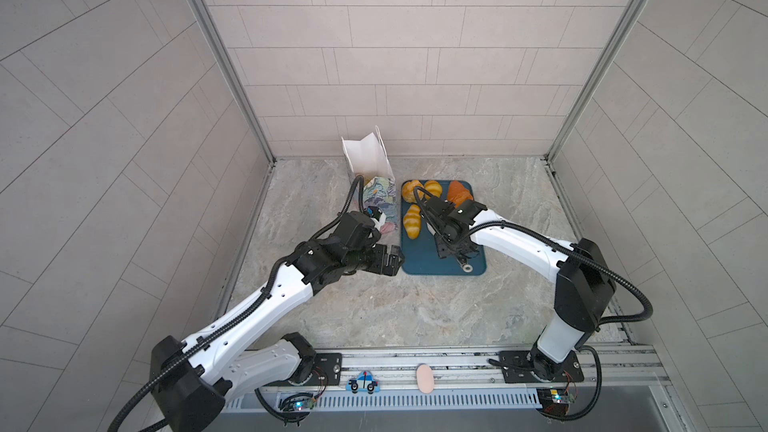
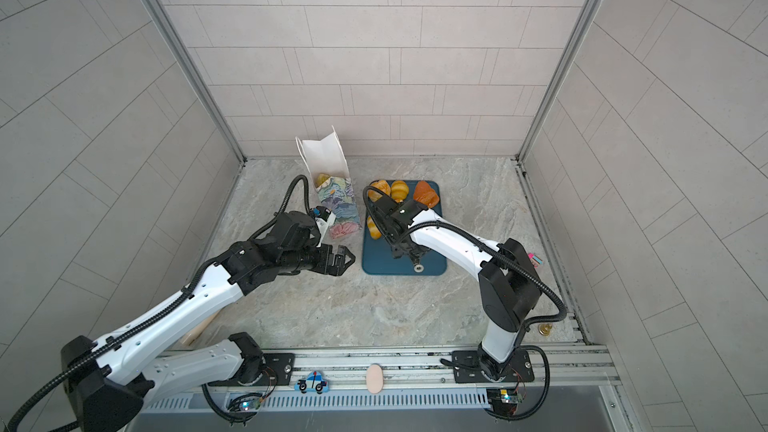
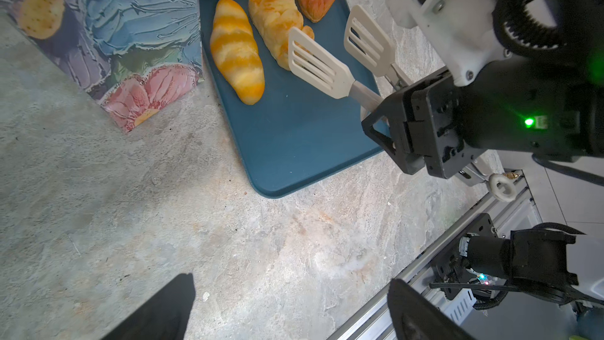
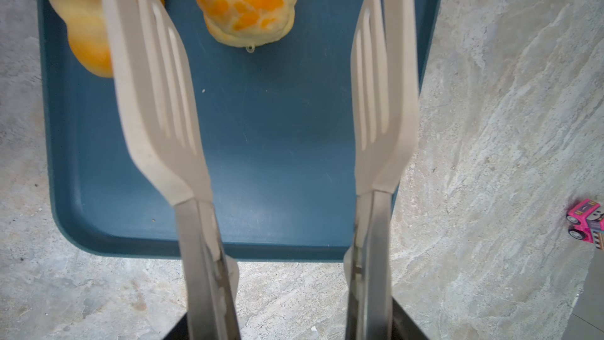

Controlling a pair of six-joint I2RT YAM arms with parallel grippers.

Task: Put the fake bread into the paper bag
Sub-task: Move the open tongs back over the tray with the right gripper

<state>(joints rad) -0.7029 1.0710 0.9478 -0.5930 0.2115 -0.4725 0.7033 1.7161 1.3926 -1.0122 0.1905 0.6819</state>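
The paper bag stands open at the back of the table, its flower-printed side facing the front. One yellow piece of fake bread shows inside it. On the blue tray lie a striped roll, a croissant, a darker orange-brown piece and two golden pieces at the back. My right gripper is open, holding the handles of white slotted tongs. The tong blades are spread to either side of the croissant's near end. My left gripper hangs open and empty over bare table beside the tray's front left corner.
A small pink toy car sits on the table right of the tray. The bag stands right beside the tray's left edge. A metal rail runs along the front, and tiled walls close in the other three sides.
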